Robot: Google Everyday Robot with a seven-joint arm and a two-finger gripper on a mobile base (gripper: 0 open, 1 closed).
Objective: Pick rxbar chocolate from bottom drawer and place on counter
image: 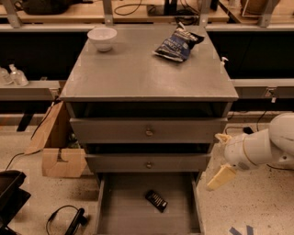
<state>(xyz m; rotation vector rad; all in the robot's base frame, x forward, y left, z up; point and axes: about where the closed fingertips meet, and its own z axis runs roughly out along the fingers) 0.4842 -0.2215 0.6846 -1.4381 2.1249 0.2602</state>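
A dim, warm-lit workshop seen from above. A pale wooden workbench (138, 11) with metal posts (108, 11) runs across the back, black cables lying on it, deep shadow beneath. A grey drawer cabinet (115, 131) stands in the centre. At left, a grey shelf (27, 89) holds two clear bottles (14, 74). The floor (257, 202) is pale speckled stone; an open cardboard box (57, 151) and a looped black cable (64, 219) lie at left, blue tape marks (241, 229) at lower right. The gripper (225, 158) hangs low over the floor, right of the cabinet
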